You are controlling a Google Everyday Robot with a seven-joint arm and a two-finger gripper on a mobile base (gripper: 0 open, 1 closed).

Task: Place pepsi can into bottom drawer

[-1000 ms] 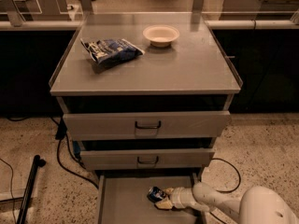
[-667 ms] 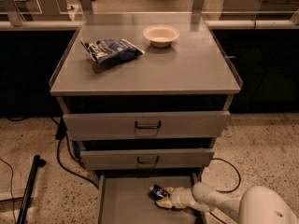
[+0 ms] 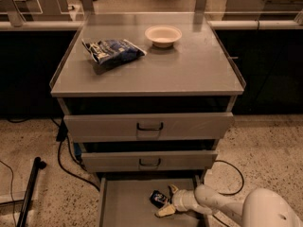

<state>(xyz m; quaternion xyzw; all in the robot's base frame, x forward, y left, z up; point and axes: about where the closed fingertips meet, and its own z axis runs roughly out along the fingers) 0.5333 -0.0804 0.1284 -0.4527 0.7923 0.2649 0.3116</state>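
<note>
The pepsi can (image 3: 158, 197), small and blue with white marks, lies on the floor of the bottom drawer (image 3: 128, 207), which is pulled out below the two upper drawers. My gripper (image 3: 167, 200) reaches into the drawer from the right, low over its floor. Its two pale fingers (image 3: 166, 211) are spread apart, one on the far side and one on the near side of the can's right end. My white arm (image 3: 213, 203) comes in from the lower right corner.
On the cabinet top lie a crinkled blue chip bag (image 3: 112, 50) and a white bowl (image 3: 163, 35). The two upper drawers (image 3: 149, 126) stand slightly out. Black cables (image 3: 64, 155) run on the floor at the left, and a dark pole (image 3: 29, 193) leans there.
</note>
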